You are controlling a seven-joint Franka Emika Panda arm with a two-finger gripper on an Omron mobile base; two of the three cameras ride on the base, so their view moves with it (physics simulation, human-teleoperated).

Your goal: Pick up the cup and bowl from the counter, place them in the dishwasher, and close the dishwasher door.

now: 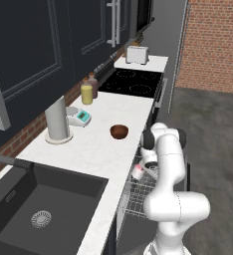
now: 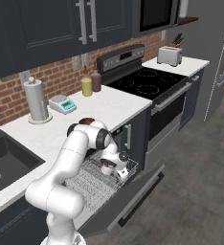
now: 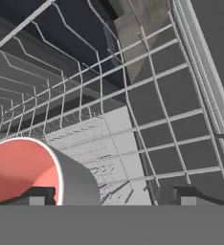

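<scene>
My gripper (image 3: 114, 196) hangs low over the dishwasher's light grey wire rack (image 3: 147, 119), its jaws open wide. The cup (image 3: 25, 170), whitish with a pinkish-red inside, lies tipped in the rack against the left fingertip (image 3: 37, 197), and nothing is clamped between the fingers. From the base views the cup (image 1: 137, 172) (image 2: 106, 168) sits just under the gripper (image 1: 142, 170) (image 2: 115, 169) in the pulled-out rack (image 2: 87, 186). The reddish-brown bowl (image 1: 119, 131) stands on the white counter (image 1: 88, 149), partly behind the arm (image 2: 86, 121). The dark dishwasher door (image 2: 128, 201) is folded down.
A tall grey cylinder (image 1: 57, 119), a small scale (image 1: 79, 117) and a yellow bottle (image 1: 86, 93) stand along the back wall. The black sink (image 1: 39, 199) is at the left, with the cooktop (image 1: 131, 82) and toaster (image 1: 137, 54) farther along. The open door juts into the floor space.
</scene>
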